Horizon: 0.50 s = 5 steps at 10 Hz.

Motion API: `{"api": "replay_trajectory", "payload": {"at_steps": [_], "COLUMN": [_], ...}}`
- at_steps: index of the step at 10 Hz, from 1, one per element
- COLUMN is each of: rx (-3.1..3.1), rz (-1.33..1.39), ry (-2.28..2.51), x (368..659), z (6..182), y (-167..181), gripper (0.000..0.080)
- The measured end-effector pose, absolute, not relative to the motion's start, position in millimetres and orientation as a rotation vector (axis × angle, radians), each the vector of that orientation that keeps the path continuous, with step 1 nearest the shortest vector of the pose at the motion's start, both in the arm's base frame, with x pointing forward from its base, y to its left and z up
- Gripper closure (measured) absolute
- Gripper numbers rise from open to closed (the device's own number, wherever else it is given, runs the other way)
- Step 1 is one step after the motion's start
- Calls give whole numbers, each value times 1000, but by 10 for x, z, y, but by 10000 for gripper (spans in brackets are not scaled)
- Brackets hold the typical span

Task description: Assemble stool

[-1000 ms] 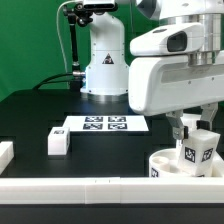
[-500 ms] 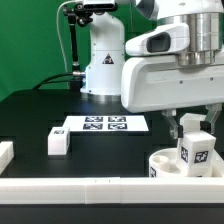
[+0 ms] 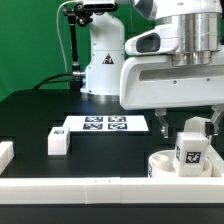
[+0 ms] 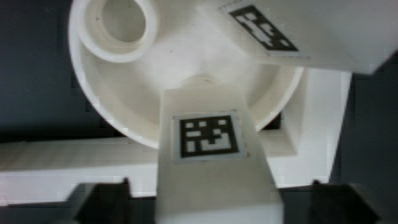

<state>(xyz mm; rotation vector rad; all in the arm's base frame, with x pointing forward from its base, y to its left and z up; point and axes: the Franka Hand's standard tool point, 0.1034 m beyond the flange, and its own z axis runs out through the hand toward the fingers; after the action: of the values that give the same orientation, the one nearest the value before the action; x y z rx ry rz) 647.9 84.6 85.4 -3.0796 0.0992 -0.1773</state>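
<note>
My gripper (image 3: 188,136) is opening around a short white stool leg (image 3: 189,153) with a tag on its face. The leg stands upright on the round white seat (image 3: 160,163), which lies at the exterior view's lower right against the front rail. In the wrist view the leg (image 4: 210,140) stands between my fingers (image 4: 93,203) with space on both sides, its lower end on the seat's face (image 4: 134,85) near a round hole (image 4: 118,22). A second leg (image 3: 57,142) lies left of centre. A side piece of the white rail sits at the left edge.
The marker board (image 3: 105,125) lies flat in the middle of the black table. A long white rail (image 3: 90,190) runs along the front edge. The arm's white base (image 3: 103,60) stands at the back. A tagged white surface (image 4: 267,28) shows at the seat's edge.
My gripper and the leg have turned in place at the seat. The loose leg has not moved, but the seat has turned a little.
</note>
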Motion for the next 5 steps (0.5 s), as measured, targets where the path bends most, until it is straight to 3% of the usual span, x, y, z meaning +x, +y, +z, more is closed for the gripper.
{"api": "replay_trajectory", "payload": {"at_steps": [1,2,5], "rx": [-3080,-3080,-3098], "rz": [-177,-177,-176], "ry": [99,99,62], "x": [6479,6479,6353], "z": [854,854,990], "y": [846,845,531], "gripper": [271,172,151]}}
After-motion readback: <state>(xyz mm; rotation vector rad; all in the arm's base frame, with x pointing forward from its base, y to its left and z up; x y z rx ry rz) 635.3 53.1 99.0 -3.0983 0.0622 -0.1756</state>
